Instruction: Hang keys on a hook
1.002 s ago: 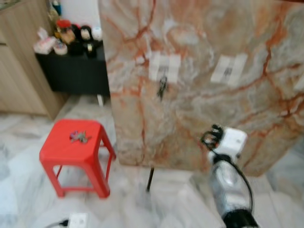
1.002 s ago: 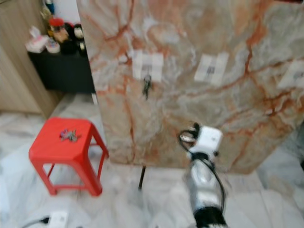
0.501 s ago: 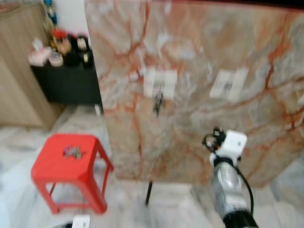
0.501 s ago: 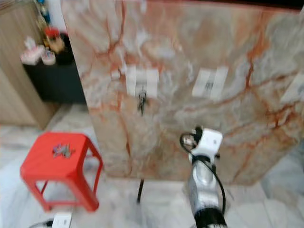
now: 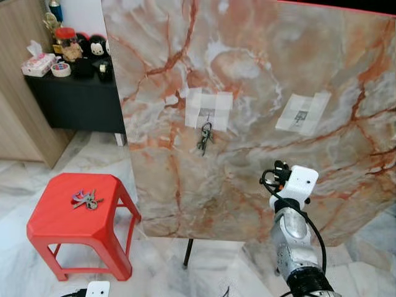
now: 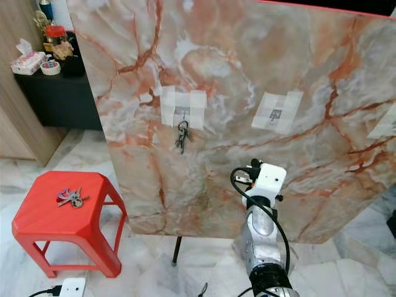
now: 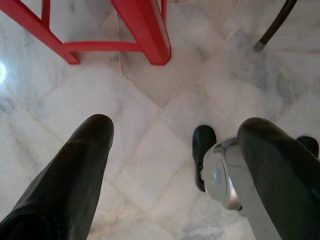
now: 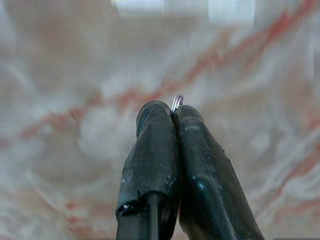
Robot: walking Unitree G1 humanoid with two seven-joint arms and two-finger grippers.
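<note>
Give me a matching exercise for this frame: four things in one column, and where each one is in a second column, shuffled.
Things:
1. key bunch
2. loose keys
3. tissue box
4. key ring

Places:
A. on the black cabinet
B. pinched in the right gripper
C. on the left taped hook of the marble board
D. on the red stool

Pairs: 1-C, 2-D, 3-A, 4-B

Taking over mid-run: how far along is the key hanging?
One bunch of keys already hangs on the left taped hook on the marble panel. The right hand is shut on a metal ring, raised in front of the panel below the bare right hook. That hang is left, and another bunch lies on the red stool. The left hand hangs open over the floor.
</note>
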